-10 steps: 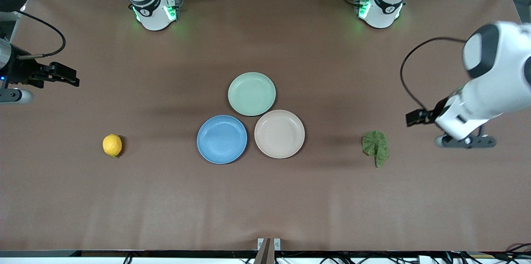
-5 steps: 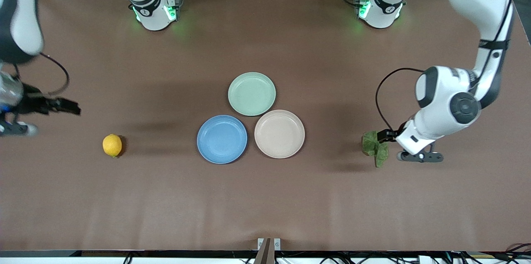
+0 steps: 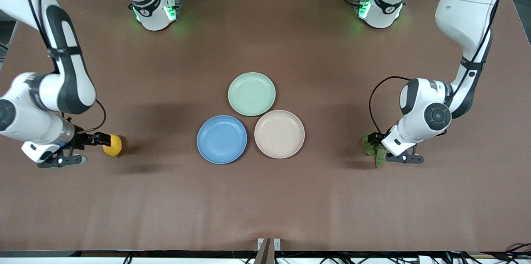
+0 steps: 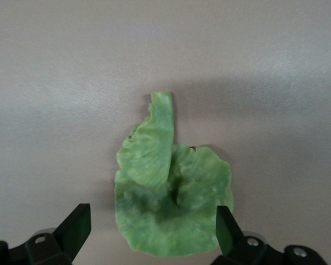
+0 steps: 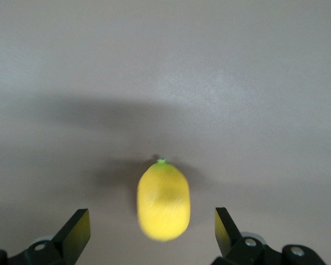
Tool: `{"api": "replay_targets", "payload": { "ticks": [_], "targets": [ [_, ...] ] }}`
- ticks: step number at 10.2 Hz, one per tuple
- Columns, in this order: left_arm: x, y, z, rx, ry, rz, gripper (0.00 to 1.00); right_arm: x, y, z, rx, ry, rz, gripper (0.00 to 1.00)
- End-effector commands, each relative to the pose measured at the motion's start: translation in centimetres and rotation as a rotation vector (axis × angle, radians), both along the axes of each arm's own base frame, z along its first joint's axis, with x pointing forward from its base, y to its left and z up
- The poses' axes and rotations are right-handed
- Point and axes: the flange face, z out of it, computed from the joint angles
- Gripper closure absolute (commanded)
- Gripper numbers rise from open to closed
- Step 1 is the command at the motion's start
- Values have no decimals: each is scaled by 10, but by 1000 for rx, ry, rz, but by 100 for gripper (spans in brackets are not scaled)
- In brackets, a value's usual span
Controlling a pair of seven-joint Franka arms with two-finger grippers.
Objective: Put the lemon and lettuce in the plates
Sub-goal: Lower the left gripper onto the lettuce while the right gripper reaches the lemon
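Jaws spread wide on both arms, neither holding anything. The right gripper [image 5: 151, 234] is still well above the lemon [image 5: 163, 200], fingers apart with the fruit below them, untouched as far as I can see. The left gripper [image 4: 153, 234] hangs just over the lettuce [image 4: 171, 201], whose broad leaf end lies between its parted fingers.

On the brown surface [image 3: 265, 197], the lemon [image 3: 113, 145] lies at nine o'clock from the blue plate [image 3: 222, 139], well apart from it. The beige-pink plate [image 3: 279, 134] sits just right of the blue one, and the lettuce [image 3: 370, 147] lies at three o'clock from it. A mint-green plate [image 3: 252, 94] sits at twelve o'clock above the pair.
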Motion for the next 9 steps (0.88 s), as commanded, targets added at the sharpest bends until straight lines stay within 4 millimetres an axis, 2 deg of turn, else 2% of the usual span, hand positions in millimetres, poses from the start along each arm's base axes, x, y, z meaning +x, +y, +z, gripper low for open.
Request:
{"api": "replay_targets", "payload": {
  "ticks": [1, 2, 4, 5, 6, 8, 9],
  "targets": [
    [3, -2, -16, 7, -11, -28, 12, -12, -13, -34, 3, -7, 38, 0],
    [3, -1, -21, 5, -16, -28, 25, -13, -14, -43, 5, 5, 35, 0],
    [6, -1, -22, 13, -23, -40, 86, -15, -12, -63, 11, 34, 34, 0],
    [6, -1, -21, 16, -25, -44, 100, -15, -12, -68, 18, 39, 27, 0],
    [7, 1, -17, 16, -30, -41, 100, -16, -11, -74, 26, 46, 22, 0],
    [12, 1, 20, 25, -57, -36, 100, -17, -12, -81, 28, 55, 19, 0],
    [12, 0, 39, 32, -49, -35, 100, -16, -11, -82, 28, 57, 21, 16]
  ]
}}
